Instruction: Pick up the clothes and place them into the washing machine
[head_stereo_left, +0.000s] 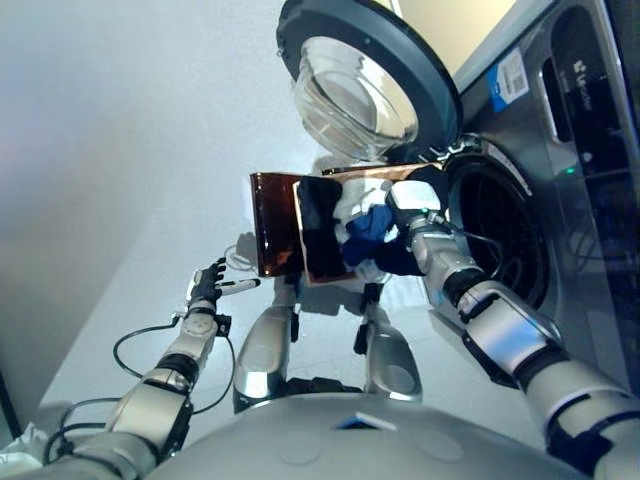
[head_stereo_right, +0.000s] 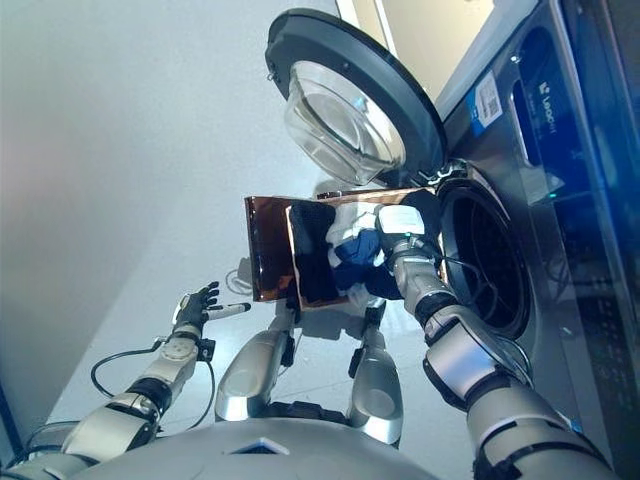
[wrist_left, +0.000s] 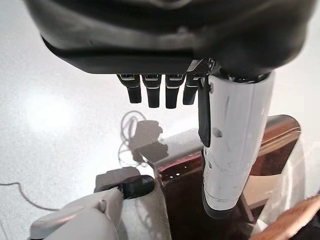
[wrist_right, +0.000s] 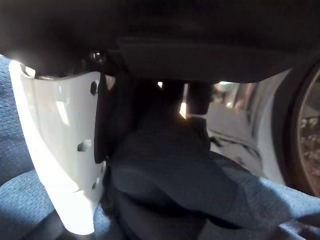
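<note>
Right hand (head_stereo_left: 412, 222) at frame centre, fingers closed on blue clothes (head_stereo_left: 368, 232) over the basket (head_stereo_left: 275, 225) (left hand (head_stereo_left: 207, 285) idle, fingers relaxed), probably next lifts toward the washing machine (head_stereo_left: 495, 235) drum, right.

laundry area | front-loading washing machine (head_stereo_left: 560, 200), round door (head_stereo_left: 365, 75) open | pale floor (head_stereo_left: 120, 150)

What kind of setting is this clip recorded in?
Probably a laundry corner: a front-loading washing machine with its round door swung open, and a brown basket of clothes on a pale floor.
</note>
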